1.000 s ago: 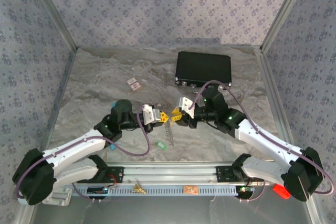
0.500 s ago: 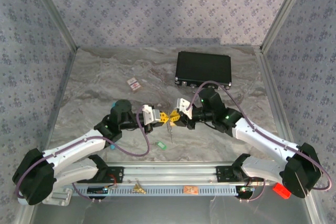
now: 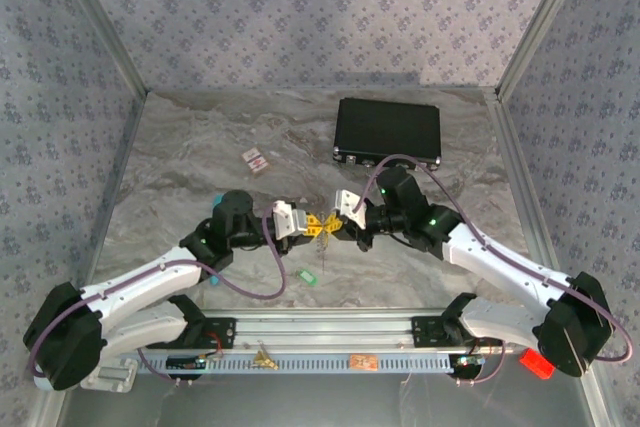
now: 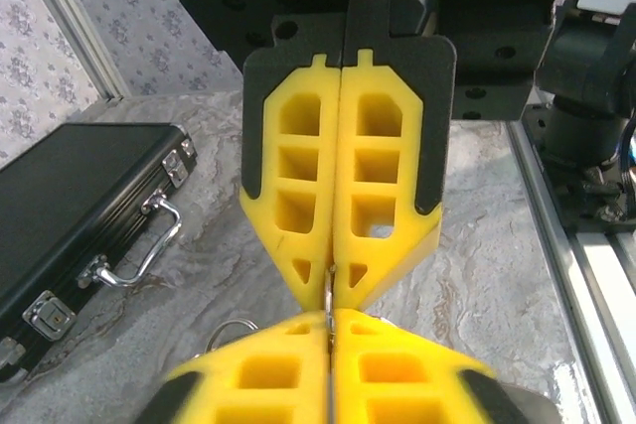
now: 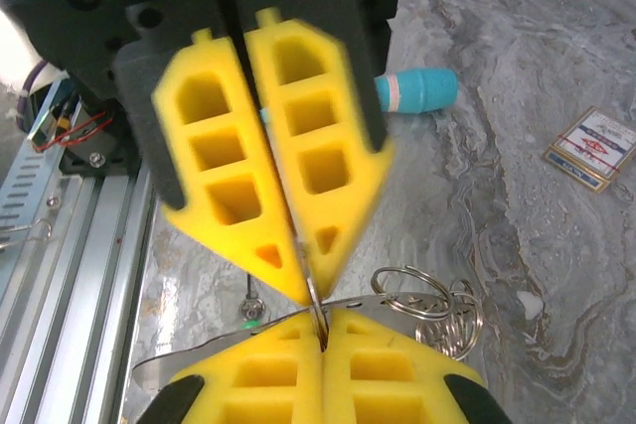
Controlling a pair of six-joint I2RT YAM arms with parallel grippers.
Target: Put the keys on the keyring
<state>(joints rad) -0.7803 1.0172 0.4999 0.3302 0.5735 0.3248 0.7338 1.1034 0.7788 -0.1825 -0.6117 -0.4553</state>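
My two grippers meet tip to tip above the middle of the table. The right gripper point(image 3: 331, 227) point(image 5: 320, 331) is shut on the thin silvery edge of the keyring point(image 3: 321, 245), and the left gripper is starting to open. The keyring's wire rings point(image 5: 427, 297) hang to one side, with a flat silvery strip running under my right fingers. One loop point(image 4: 231, 329) shows beside my left fingers. A small green-headed key point(image 3: 308, 274) point(image 5: 252, 323) lies on the table just below the grippers, held by neither.
A black case point(image 3: 387, 131) point(image 4: 70, 196) lies at the back right. A red-and-white card point(image 3: 256, 159) point(image 5: 591, 149) lies back left of centre. A thick teal cylinder point(image 5: 417, 89) rests near the left arm. A metal rail point(image 3: 320, 332) runs along the near edge, and patterned walls enclose the table.
The right gripper has shut on the keyring. The left arm has barely moved.
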